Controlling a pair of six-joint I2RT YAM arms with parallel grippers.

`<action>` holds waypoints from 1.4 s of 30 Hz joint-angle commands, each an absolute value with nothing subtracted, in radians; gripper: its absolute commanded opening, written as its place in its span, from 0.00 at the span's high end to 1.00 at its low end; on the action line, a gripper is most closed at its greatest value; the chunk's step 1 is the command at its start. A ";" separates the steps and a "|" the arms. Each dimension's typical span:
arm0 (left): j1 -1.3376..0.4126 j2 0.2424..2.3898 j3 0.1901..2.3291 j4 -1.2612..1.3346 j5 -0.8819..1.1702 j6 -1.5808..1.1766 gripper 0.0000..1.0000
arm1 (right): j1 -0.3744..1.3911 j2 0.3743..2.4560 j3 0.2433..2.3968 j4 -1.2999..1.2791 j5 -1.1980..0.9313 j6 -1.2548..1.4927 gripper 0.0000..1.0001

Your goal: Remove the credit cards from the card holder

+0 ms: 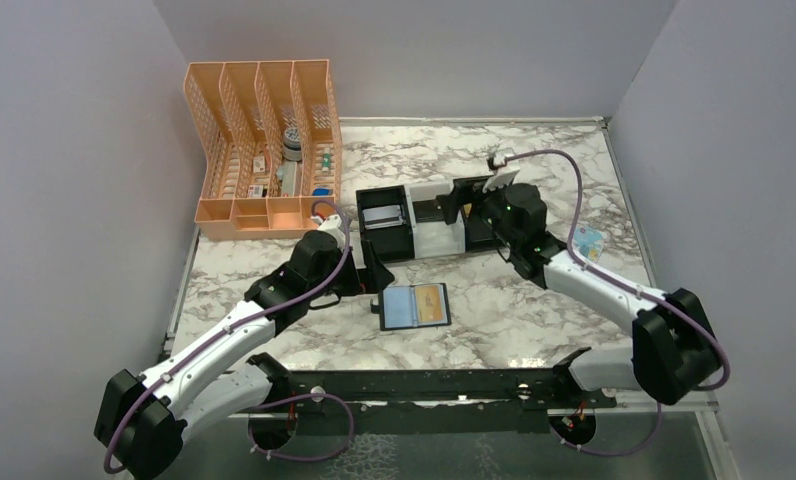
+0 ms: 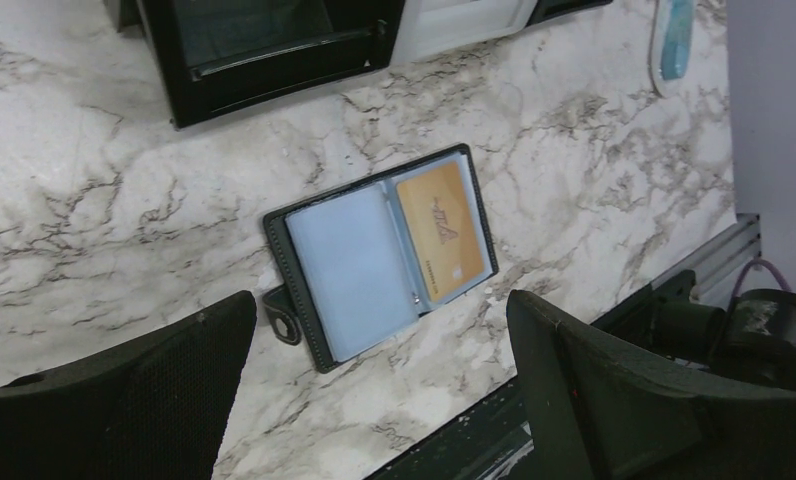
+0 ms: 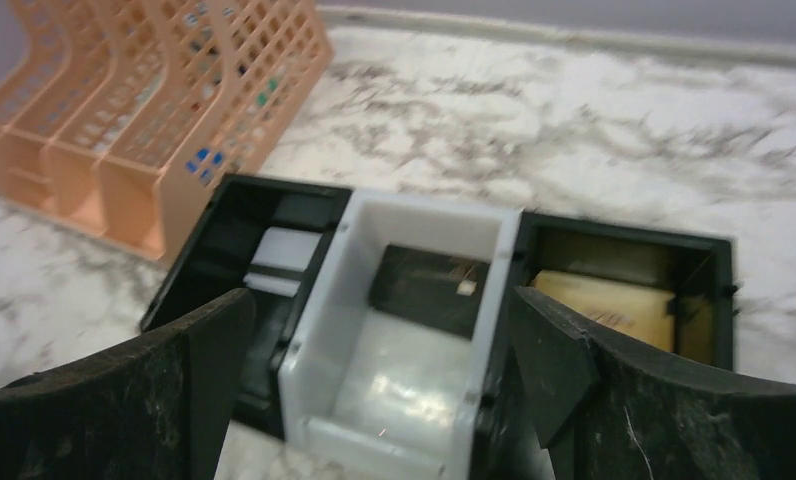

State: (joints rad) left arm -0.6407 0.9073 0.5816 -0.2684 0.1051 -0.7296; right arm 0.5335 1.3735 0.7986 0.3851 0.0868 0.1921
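Card holder (image 1: 415,307) lies open and flat near the desk's (image 1: 534,300) near edge, about midway along it, in the overhead view. An orange-gold credit card (image 1: 431,305) shows in its right half. The left end effector (image 1: 376,272) hangs just beside the holder's far-left corner. The right end effector (image 1: 466,207) is out over the row of small trays mid-desk, above the white tray (image 1: 439,243). A peach file organizer (image 1: 264,150) fills the far-left corner, and a pale blue pack (image 1: 591,243) lies near the right edge.

Over to the left wrist: fingers (image 2: 124,400) spread wide, gripping nothing. The holder (image 2: 379,255) sits on the marble between them, snap tab (image 2: 284,315) sticking out. Its left page shows blue-grey lining and the gold card (image 2: 442,235) is tucked in the right page.

On the right wrist, the fingers (image 3: 104,400) are spread wide too, with nothing between them, above the white tray (image 3: 404,375). A dark card (image 3: 429,290) rests inside it. The left black tray (image 3: 274,190) holds a white card (image 3: 279,250). The right black tray (image 3: 624,235) holds a tan card (image 3: 604,305).
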 commanded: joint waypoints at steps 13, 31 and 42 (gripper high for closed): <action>-0.634 1.042 0.568 -0.036 0.278 -0.807 0.11 | 0.538 1.270 0.420 0.423 -0.504 0.882 0.35; -0.676 1.264 0.585 0.045 0.368 -0.829 0.46 | 0.540 1.409 0.437 0.293 -0.548 0.864 0.73; -0.765 1.374 0.609 0.113 0.348 -0.850 0.59 | 0.540 1.554 0.407 0.305 -0.503 0.872 0.77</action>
